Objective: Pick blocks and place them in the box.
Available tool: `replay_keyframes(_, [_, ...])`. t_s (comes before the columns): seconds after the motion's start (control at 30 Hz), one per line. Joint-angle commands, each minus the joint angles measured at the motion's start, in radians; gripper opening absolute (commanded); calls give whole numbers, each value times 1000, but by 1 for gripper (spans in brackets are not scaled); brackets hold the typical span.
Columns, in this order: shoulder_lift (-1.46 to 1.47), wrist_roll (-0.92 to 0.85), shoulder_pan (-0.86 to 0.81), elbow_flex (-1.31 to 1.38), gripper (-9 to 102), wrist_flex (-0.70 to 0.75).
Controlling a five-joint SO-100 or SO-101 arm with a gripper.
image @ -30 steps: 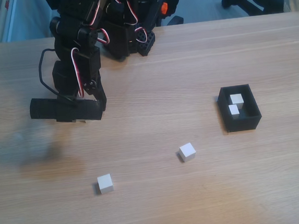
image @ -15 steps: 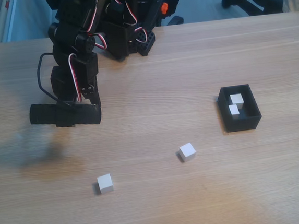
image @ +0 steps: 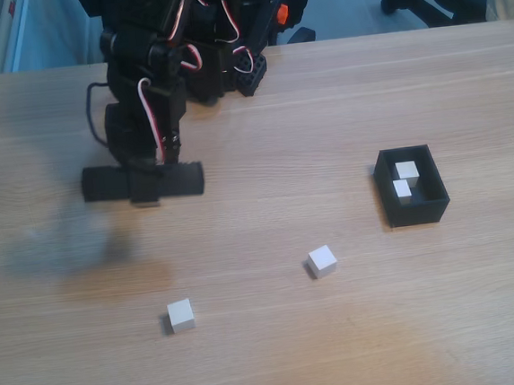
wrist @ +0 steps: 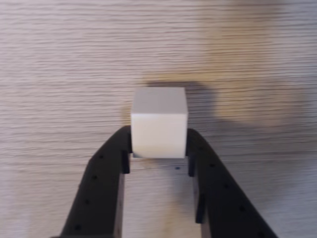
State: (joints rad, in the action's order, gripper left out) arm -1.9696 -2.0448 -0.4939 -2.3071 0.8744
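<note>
Since the earlier frame the arm has swung rightward at upper left of the fixed view. Its claw (wrist: 158, 148) is clamped on a white block (wrist: 159, 121) above the worktop (image: 343, 347). Two blocks (image: 321, 261) (image: 181, 314) lie lower centre; two more (image: 407, 170) (image: 402, 188) sit inside the box (image: 414, 211) at right.

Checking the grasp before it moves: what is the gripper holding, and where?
The gripper holds a white block, pinched on two opposite side faces.
</note>
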Motion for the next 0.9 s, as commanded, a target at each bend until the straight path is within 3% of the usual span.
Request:
replay_keyframes(0.0, [-141,15,74,-23,1,34])
replay_keyframes(0.27, [-382,184,442,-57,2,127])
replay_keyframes(0.57, [-411,333,854,-31,2,-17])
replay_keyframes(0.87, [-270,465,1109,143,1,-17])
